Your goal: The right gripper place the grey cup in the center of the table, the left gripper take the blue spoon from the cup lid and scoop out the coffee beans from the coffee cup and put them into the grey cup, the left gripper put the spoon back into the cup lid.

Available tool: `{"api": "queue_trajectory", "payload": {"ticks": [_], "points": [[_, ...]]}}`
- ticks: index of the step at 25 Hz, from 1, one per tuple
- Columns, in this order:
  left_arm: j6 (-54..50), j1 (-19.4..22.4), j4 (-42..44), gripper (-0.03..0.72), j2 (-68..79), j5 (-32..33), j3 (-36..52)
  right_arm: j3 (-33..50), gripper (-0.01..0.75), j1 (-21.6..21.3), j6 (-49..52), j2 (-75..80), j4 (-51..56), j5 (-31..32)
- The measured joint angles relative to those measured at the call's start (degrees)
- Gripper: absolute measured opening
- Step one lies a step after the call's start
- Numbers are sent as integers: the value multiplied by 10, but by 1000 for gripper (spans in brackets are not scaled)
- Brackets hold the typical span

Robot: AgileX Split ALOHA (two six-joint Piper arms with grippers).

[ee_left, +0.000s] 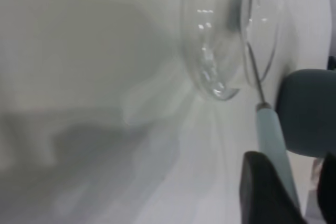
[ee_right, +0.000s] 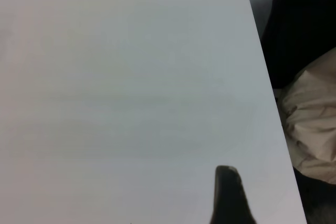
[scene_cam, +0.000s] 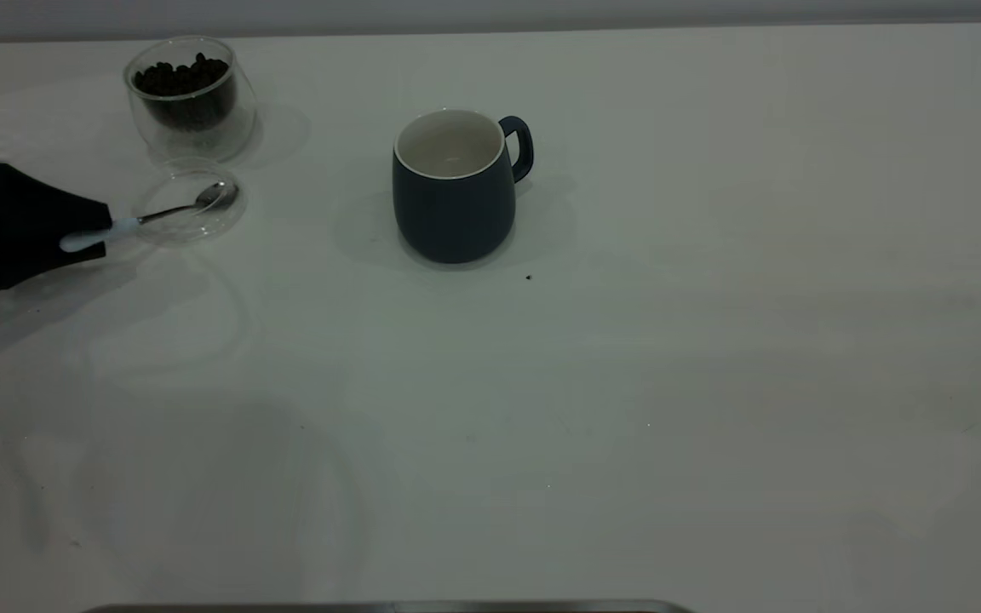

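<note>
The grey cup stands upright near the middle of the table, handle to the right; the left wrist view shows it as a blue-grey shape. The coffee cup holds coffee beans at the back left. In front of it lies the cup lid, with the blue spoon resting its bowl in it. My left gripper is open, its fingers on either side of the spoon's handle. Of my right gripper only one black finger shows, over bare table.
A tiny dark speck lies just right of the grey cup's base. In the right wrist view the table's edge runs past a dark object and crumpled tan material beyond it.
</note>
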Motion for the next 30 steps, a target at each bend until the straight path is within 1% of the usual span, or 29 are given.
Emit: {"api": "queue_trajectory", "payload": {"ticks": [3,6,9,13,16,23,26,30], "points": [[-11,1,-2,393,0,23,0,0,453,0,0,0,0,0],[-15,6,-18,405,0,59,0,0,453,0,0,0,0,0],[-15,23,-26,405,-7,87,0,0,453,0,0,0,0,0],[-31,55,-27,405,-27,96,0,0,453,0,0,0,0,0],[-53,70,-18,405,-32,103,0,0,453,0,0,0,0,0],[-64,76,-16,405,-58,109,0,0,453,0,0,0,0,0],[-70,77,-16,405,-104,109,0,0,453,0,0,0,0,0],[-95,77,-15,405,-217,110,0,0,453,0,0,0,0,0]]}}
